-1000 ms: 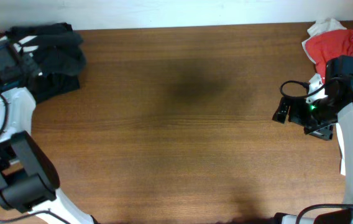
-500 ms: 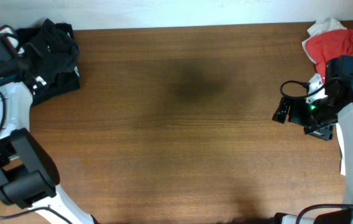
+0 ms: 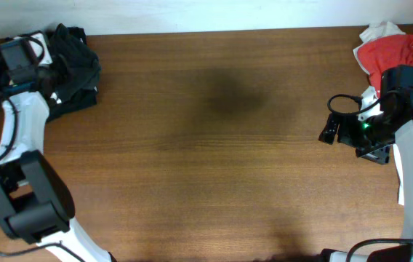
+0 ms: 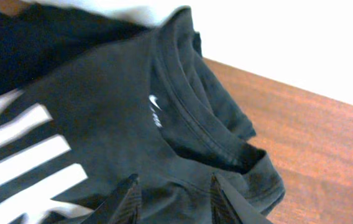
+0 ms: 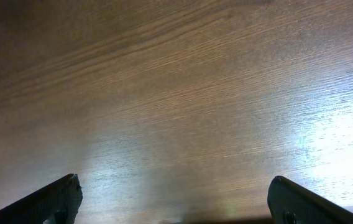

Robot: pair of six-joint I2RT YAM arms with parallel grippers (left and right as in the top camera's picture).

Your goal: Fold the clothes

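Your wooden table (image 3: 214, 167) fills the overhead view, its brown grain running side to side. The black T-shirt (image 3: 75, 58) sits bunched at the table's 10 o'clock corner, against the far edge. In the left wrist view its collar opens toward 1 o'clock, and broad white lettering (image 4: 21, 162) runs off the frame at 8 o'clock. A darker layer of cloth (image 4: 15, 50) shows at 10 o'clock in that view; you cannot tell whether it is a separate garment.

The red garment (image 3: 388, 51), with some white on it, lies crumpled at the table's 2 o'clock corner, well apart from the shirt.

Your left gripper (image 4: 175, 198) hovers over the shirt just below the collar, fingers partly open and still opening, with nothing between them. Your right gripper (image 5: 173, 190) hangs at about 3 o'clock over bare wood, near the red garment but not touching it; its fingers are spread wide with nothing between them.

A small white swoosh logo (image 4: 155, 102) sits just under the collar seam.
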